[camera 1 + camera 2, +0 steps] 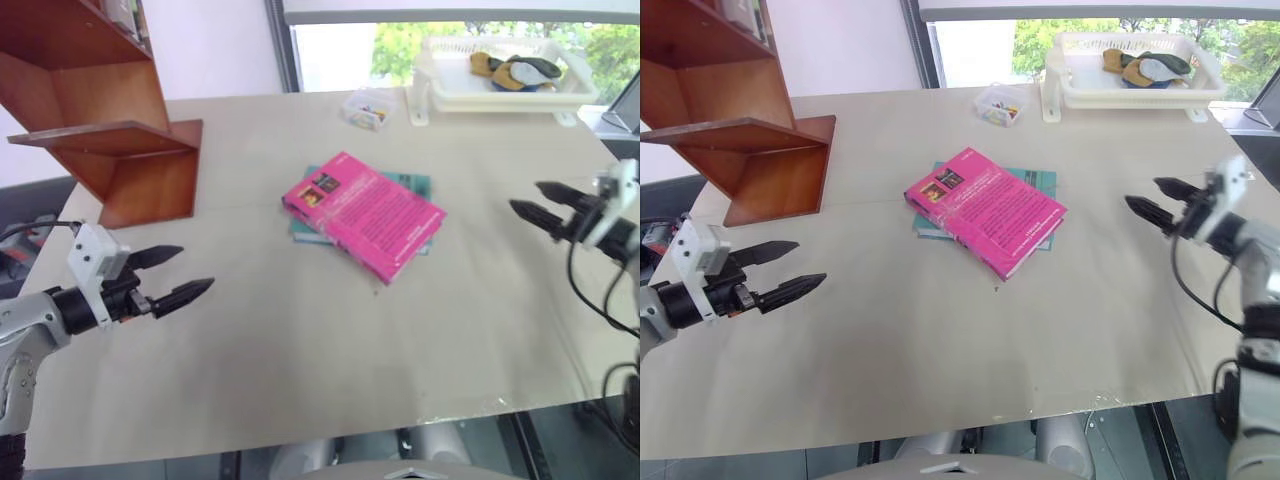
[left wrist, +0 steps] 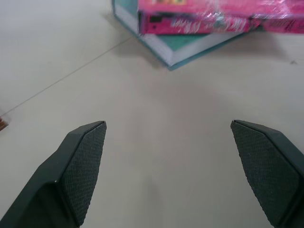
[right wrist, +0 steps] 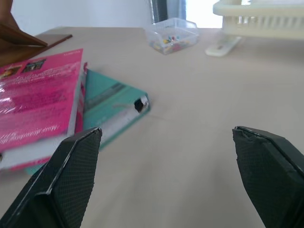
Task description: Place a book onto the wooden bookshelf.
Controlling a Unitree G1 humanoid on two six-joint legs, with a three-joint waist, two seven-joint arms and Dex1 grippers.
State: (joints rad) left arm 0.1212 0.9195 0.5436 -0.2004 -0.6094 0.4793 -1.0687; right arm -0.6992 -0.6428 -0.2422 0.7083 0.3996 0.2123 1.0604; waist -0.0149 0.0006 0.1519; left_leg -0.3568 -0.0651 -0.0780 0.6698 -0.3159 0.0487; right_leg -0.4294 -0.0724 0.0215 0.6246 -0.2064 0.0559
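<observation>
A thick pink book [image 1: 365, 213] lies flat in the middle of the table on top of a thinner teal book [image 1: 412, 184]. The wooden bookshelf [image 1: 120, 140] stands at the table's far left corner. My left gripper [image 1: 183, 274] hovers open over the near left of the table, pointing toward the books, a good way short of them. At the right edge my right gripper [image 1: 530, 201] is open too, pointing left at the books with a gap between. Both wrist views show the book [image 2: 209, 19] [image 3: 38, 95] ahead of empty open fingers.
A white plastic basket [image 1: 500, 90] holding small items sits at the far right by the window. A small clear box [image 1: 366, 108] of coloured bits stands behind the books. The tabletop [image 1: 300, 340] spreads bare in front of the books.
</observation>
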